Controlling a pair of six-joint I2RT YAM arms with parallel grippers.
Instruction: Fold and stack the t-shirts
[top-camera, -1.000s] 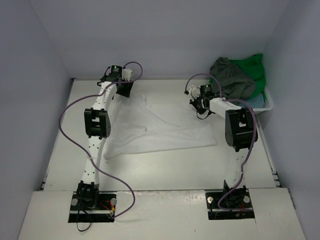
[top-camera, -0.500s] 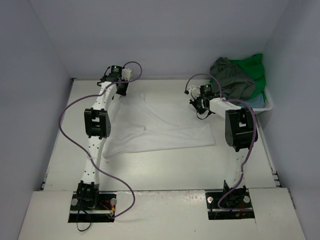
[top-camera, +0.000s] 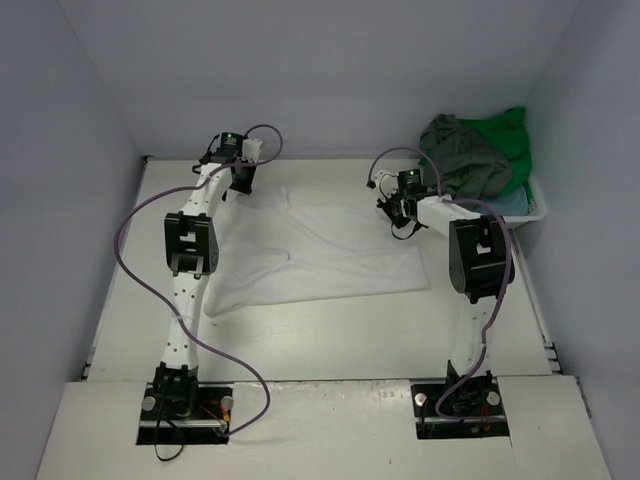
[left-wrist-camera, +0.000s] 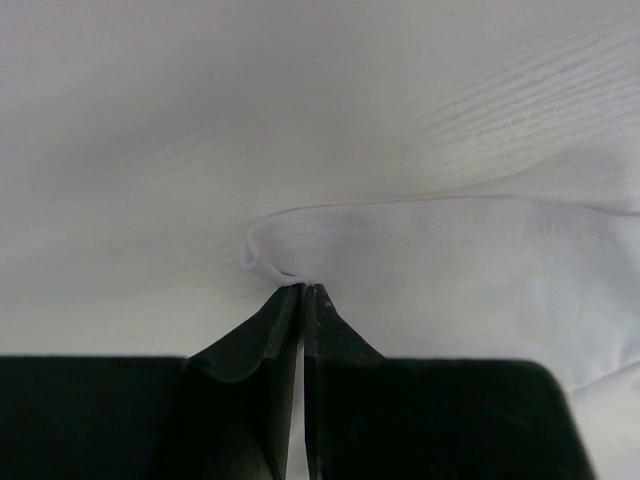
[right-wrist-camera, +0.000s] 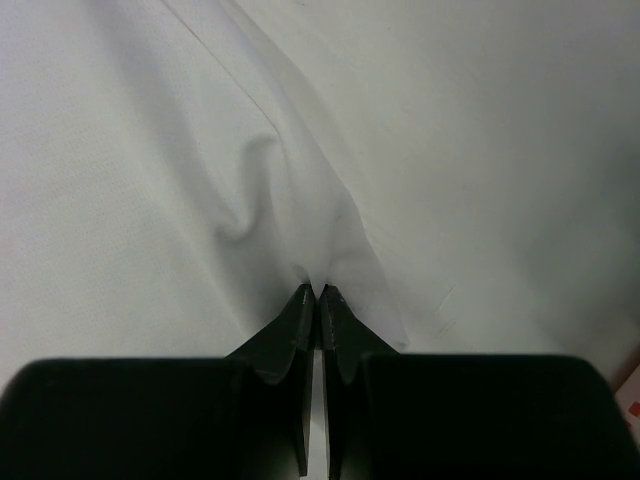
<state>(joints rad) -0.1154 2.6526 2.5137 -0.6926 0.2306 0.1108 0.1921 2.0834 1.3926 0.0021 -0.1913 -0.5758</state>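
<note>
the white shirt (top-camera: 330, 250) lies spread across the middle of the table (top-camera: 350, 340), not yet folded, with a few creases running through it. the left gripper (left-wrist-camera: 302, 290) is down at the far left corner of the cloth, its jaws pressed together on a small rolled lip of hem. the right gripper (right-wrist-camera: 318, 292) is at the far right edge, jaws likewise closed, pinching a ridge of fabric that puckers up from its tips. holding both far corners at once looks to me like the setup for lifting that edge and drawing it toward the near side, so the shirt doubles over evenly rather than skewing. the others wait off to the right in the white basket (top-camera: 540, 210): a dark grey shirt (top-camera: 465, 155) heaped against a bright green shirt (top-camera: 512, 135), with a light blue shirt (top-camera: 516, 201) showing beneath. both pinches look thin, so a corner could slip out once the cloth takes weight.
</note>
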